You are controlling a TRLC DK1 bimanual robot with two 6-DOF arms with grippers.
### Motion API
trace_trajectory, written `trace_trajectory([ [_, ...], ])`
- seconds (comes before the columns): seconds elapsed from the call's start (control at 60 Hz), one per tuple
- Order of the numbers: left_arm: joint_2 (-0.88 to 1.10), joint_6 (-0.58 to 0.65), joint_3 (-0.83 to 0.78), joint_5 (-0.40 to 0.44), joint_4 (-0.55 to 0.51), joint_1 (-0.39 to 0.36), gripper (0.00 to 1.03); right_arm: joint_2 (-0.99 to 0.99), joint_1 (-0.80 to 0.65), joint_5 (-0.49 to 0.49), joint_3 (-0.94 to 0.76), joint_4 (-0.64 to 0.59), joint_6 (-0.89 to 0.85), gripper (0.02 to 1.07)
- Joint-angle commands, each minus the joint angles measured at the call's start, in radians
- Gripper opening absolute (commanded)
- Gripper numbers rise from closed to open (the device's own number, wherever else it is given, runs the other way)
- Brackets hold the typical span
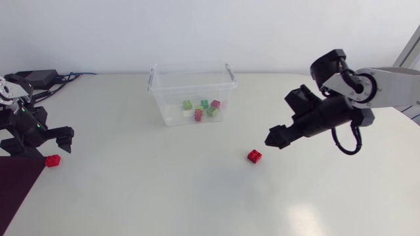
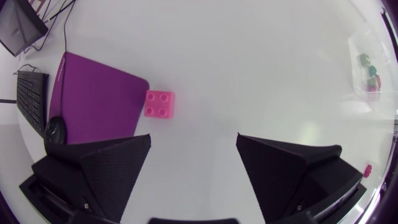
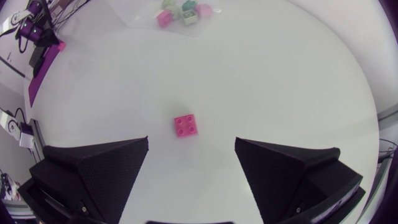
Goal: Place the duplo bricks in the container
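A clear plastic container (image 1: 190, 92) stands at the back middle of the table, with several green and pink bricks (image 1: 201, 108) inside. One red brick (image 1: 254, 156) lies in front of it to the right. My right gripper (image 1: 275, 137) hovers open just right of that brick, which the right wrist view shows ahead of the open right gripper (image 3: 191, 168) as a brick (image 3: 186, 125). A second red brick (image 1: 52, 160) lies at the far left, just below my open left gripper (image 1: 41, 144). In the left wrist view this brick (image 2: 160, 104) lies ahead of the open left gripper (image 2: 193, 168).
A dark purple mat (image 1: 16, 190) covers the table's front left corner, touching the left brick; it appears as the mat (image 2: 93, 102) in the left wrist view. Black cables and a box (image 1: 39, 77) lie at the back left.
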Motion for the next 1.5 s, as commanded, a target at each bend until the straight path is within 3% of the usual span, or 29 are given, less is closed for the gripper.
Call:
trace_trajectory([
  [0.0, 0.056, 0.025, 0.042, -0.015, 0.008, 0.037, 0.96, 0.034, 0.034, 0.021, 0.015, -0.021, -0.043, 1.02],
  [0.217, 0.14, 0.053, 0.079, -0.015, 0.038, 0.076, 0.96, 0.111, 0.086, 0.07, 0.009, 0.02, -0.116, 1.02],
  [0.617, 0.231, 0.043, 0.101, -0.04, 0.092, 0.06, 0.91, 0.324, 0.108, 0.105, 0.058, 0.141, -0.161, 0.99],
  [0.85, 0.246, 0.031, 0.091, -0.052, 0.162, 0.057, 0.62, 0.356, 0.106, 0.114, 0.049, 0.167, -0.176, 0.99],
  [0.95, 0.261, 0.033, 0.091, -0.052, 0.19, 0.057, 0.54, 0.361, 0.108, 0.131, 0.041, 0.186, -0.178, 0.98],
  [1.083, 0.274, 0.033, 0.079, -0.049, 0.205, 0.058, 0.47, 0.373, 0.112, 0.139, 0.037, 0.192, -0.182, 0.81],
  [1.217, 0.274, 0.033, 0.065, -0.047, 0.215, 0.057, 0.44, 0.382, 0.122, 0.136, 0.032, 0.218, -0.181, 0.36],
  [1.333, 0.26, 0.033, 0.053, -0.046, 0.215, 0.057, 0.42, 0.384, 0.123, 0.142, 0.024, 0.215, -0.179, 0.32],
  [1.367, 0.252, 0.034, 0.052, -0.046, 0.212, 0.057, 0.42, 0.381, 0.123, 0.143, 0.018, 0.219, -0.178, 0.26],
  [1.483, 0.237, 0.043, 0.05, -0.046, 0.202, 0.06, 0.42, 0.359, 0.128, 0.168, 0.001, 0.232, -0.176, 0.25],
])
